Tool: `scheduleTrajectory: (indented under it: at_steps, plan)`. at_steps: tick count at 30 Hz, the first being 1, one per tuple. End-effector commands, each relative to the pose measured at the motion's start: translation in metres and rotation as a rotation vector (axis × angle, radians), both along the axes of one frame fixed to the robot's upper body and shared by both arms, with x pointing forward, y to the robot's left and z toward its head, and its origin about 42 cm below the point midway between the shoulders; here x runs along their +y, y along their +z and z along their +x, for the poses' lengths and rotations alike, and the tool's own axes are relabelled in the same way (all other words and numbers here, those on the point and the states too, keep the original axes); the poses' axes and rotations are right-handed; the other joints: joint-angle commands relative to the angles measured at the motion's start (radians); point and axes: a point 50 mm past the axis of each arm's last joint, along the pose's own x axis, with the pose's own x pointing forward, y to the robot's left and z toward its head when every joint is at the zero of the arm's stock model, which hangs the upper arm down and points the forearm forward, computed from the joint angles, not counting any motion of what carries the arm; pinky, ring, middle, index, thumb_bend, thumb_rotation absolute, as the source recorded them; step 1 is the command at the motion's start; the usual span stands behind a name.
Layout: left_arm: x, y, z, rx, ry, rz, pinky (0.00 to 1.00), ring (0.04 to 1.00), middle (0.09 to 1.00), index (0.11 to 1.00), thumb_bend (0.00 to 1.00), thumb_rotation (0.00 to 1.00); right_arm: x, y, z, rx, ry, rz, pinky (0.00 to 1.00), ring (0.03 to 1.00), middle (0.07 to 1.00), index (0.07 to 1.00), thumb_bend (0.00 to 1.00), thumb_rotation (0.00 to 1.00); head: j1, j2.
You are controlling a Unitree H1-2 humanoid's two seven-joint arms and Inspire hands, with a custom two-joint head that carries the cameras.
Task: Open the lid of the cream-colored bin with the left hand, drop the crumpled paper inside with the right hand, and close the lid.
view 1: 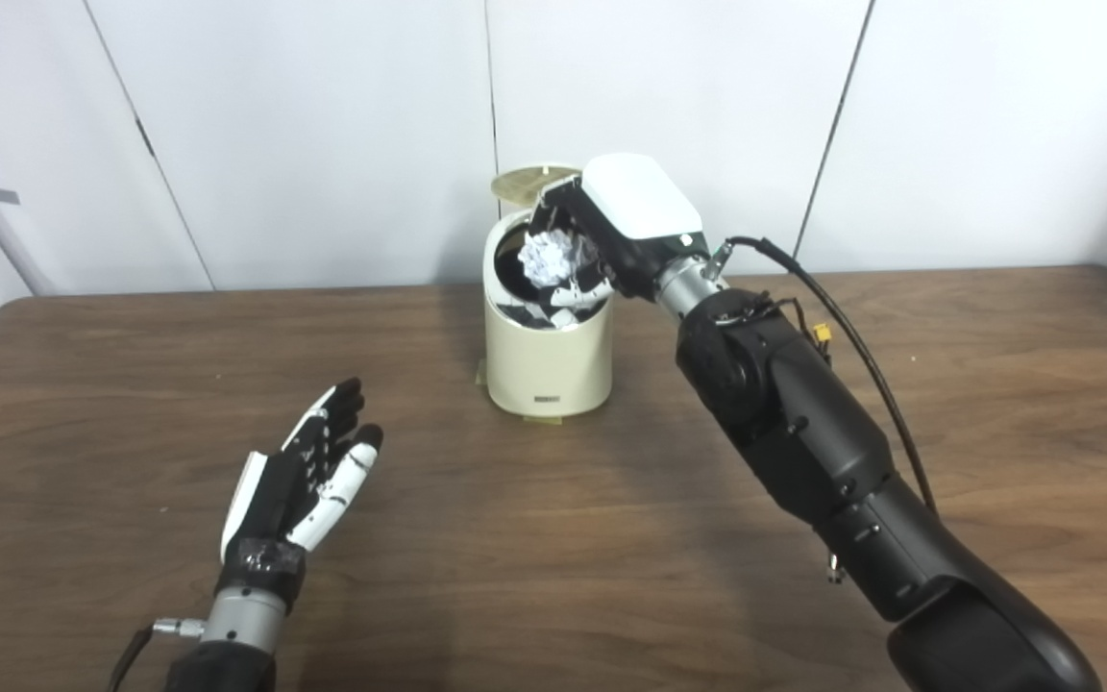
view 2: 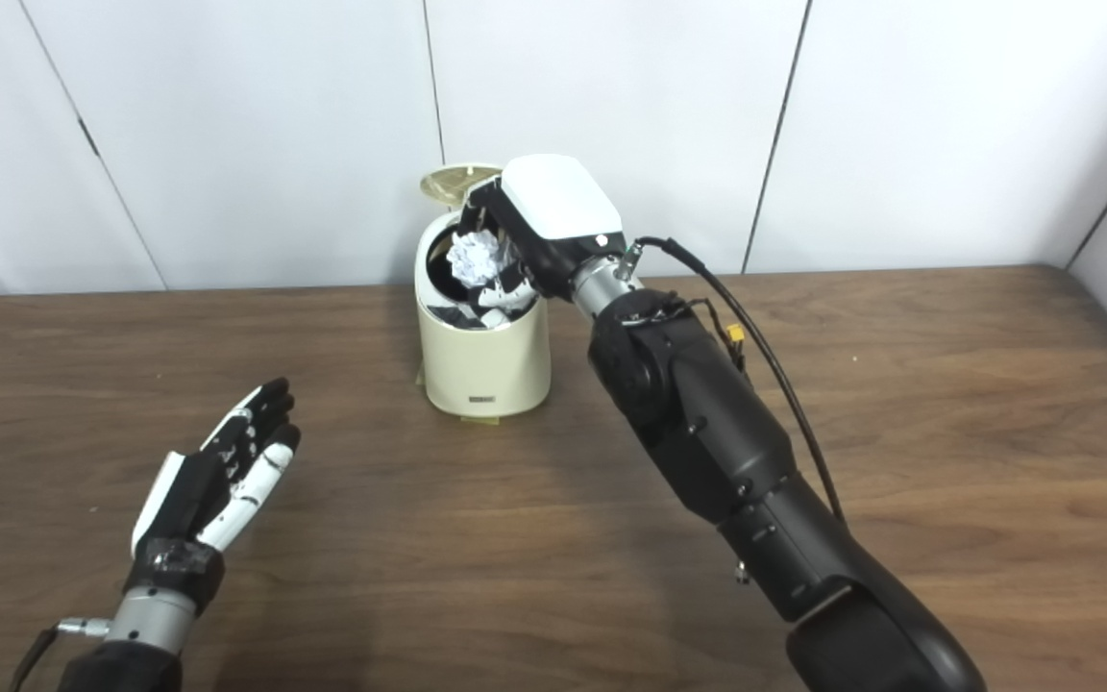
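We see the bin [view 1: 546, 356] standing upright on the table [view 1: 553, 577], a little left of the middle of the frame and near the far edge; its lid [view 1: 536, 181] is open and stands up behind the mouth, at the upper centre. Our right hand [view 1: 602, 235] reaches from the lower right of the frame up to the top of the bin; its white back faces us and its fingers [view 1: 580, 288] point down into the opening. The paper [view 1: 553, 258], a white crumpled ball, is right at the mouth of the bin, between these fingers; they curl around it and seem to touch it, so we read the hand as closed on the paper, though the contact is partly hidden by the hand itself. Our left hand [view 1: 308, 471] is in the lower left of the frame, well apart from the bin; it hovers over the table with the palm turned up and to the side, the fingers stretched and spread, and it holds nothing.
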Motion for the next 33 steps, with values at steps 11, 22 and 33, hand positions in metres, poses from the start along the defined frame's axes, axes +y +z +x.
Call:
scheduleTrajectory:
  at_steps: [11, 22, 33]
  plan:
    - [-0.0025, 0.0156, 0.0029, -0.081, -0.002, 0.007, 0.92, 0.941, 0.924, 0.964, 0.50, 0.60, 0.0007, 0.0239, 0.0007, -0.045, 0.012, -0.029, 0.52, 0.636, 0.692, 0.495, 0.52, 0.14, -0.004, 0.003]
    - [-0.0042, 0.0145, 0.0034, -0.080, -0.003, -0.003, 0.93, 0.946, 0.930, 0.963, 0.51, 0.58, 0.0028, 0.0228, 0.0008, -0.033, 0.018, -0.028, 0.55, 0.672, 0.709, 0.496, 0.52, 0.14, -0.002, 0.006]
    - [-0.0065, 0.0142, 0.0027, -0.081, 0.000, 0.011, 0.94, 0.949, 0.931, 0.964, 0.53, 0.61, 0.0034, 0.0195, 0.0006, 0.003, 0.039, -0.044, 0.68, 0.792, 0.801, 0.741, 0.89, 0.17, 0.002, 0.004]
